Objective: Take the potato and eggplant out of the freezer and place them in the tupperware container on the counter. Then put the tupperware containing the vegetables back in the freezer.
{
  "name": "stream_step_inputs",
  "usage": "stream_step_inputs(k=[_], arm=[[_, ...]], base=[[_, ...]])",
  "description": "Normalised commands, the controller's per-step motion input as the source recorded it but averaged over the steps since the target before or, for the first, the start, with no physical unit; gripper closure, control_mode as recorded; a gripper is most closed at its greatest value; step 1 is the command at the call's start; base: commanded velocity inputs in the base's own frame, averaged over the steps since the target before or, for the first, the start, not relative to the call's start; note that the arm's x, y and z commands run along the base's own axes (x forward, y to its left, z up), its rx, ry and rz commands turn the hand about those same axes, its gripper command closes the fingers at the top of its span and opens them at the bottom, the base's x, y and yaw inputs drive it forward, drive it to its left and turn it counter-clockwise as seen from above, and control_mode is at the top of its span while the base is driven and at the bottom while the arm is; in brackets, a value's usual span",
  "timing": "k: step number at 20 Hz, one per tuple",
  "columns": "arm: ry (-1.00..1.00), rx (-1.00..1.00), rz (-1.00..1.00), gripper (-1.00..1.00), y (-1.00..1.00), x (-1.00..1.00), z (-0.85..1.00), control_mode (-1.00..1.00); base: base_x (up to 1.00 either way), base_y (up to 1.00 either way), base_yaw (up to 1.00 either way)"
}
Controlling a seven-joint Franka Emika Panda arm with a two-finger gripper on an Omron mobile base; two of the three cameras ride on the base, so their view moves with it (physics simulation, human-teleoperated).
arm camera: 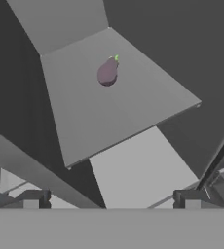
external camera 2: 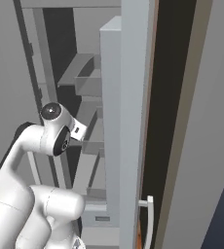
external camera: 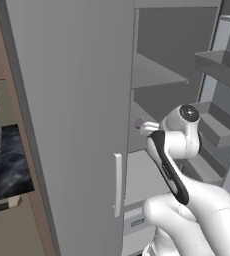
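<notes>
Tool [arm camera: 111, 203] with finger tips set wide apart and holding nothing, aimed into the open freezer [external camera: 67, 100], eggplant [arm camera: 107, 72] lying on a grey shelf [arm camera: 133, 97] near its back edge, black worktop [external camera: 7, 170] at far left.

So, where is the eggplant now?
The eggplant lies alone on a grey freezer shelf, toward the top of the hand view, ahead of the open claw.

Small dull purple eggplant [external camera: 138, 123]: mostly hidden behind the tall grey freezer door's [external camera: 72, 125] edge.
Black marble-look counter [external camera: 7, 165]: cut off at left edge.
</notes>
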Motion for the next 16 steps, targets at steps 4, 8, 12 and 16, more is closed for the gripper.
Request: stream_step_inputs(k=[4, 8, 12, 16], arm=[[-0.02, 0.0, 0.0, -1.0, 0.0, 0.33, -0.18, -1.0], [0.0, 0.0, 0.0, -1.0, -0.09, 0.3, -0.1, -1.0], [0.0, 0.0, 0.0, -1.0, -0.16, 0.31, 0.0, -1.0], [0.0, 0.0, 0.0, -1.0, -0.11, 0.37, 0.0, -1.0]], base=[[0.0, 0.0, 0.0], [0.0, 0.0, 0.0], [0.0, 0.0, 0.0], [0.0, 0.0, 0.0]])
